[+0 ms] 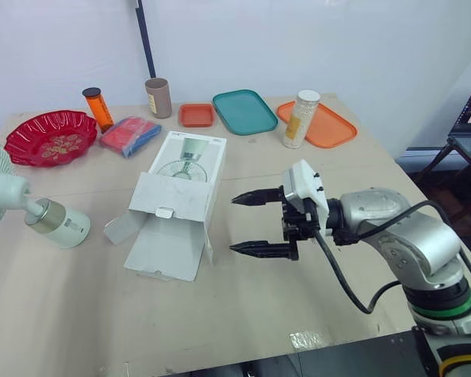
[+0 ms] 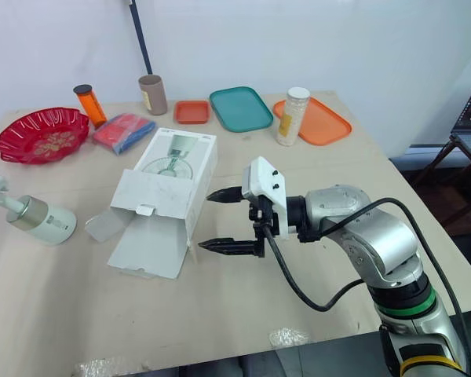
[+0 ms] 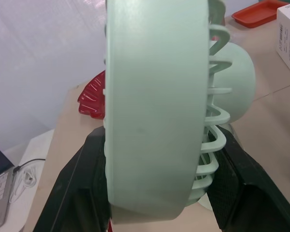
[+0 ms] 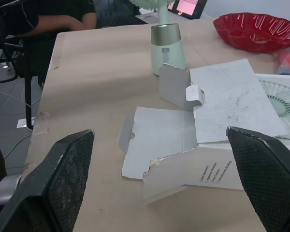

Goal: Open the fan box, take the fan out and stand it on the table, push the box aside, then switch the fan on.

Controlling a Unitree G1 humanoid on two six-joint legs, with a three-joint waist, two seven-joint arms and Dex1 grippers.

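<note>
The white fan box (image 1: 177,204) lies open in the middle of the table, its flaps spread toward the front edge. The pale green fan (image 1: 59,222) is out of the box at the far left, leaning left, with its base (image 2: 47,222) low by the tabletop. In the left wrist view my left gripper (image 3: 157,193) is shut on the fan's round head (image 3: 154,96), one black finger (image 3: 82,193) on each side. My right gripper (image 1: 255,224) hovers open just right of the box, its fingers pointing at the box's side (image 4: 217,164) with nothing between them.
Along the back stand a red bowl (image 1: 51,137), an orange bottle (image 1: 98,108), a blue and red packet (image 1: 130,135), a brown cup (image 1: 158,97), a small orange tray (image 1: 196,115), a teal tray (image 1: 245,111) and an orange tray (image 1: 330,126) with a white bottle (image 1: 301,118). A person (image 4: 43,19) sits beyond the table's left end.
</note>
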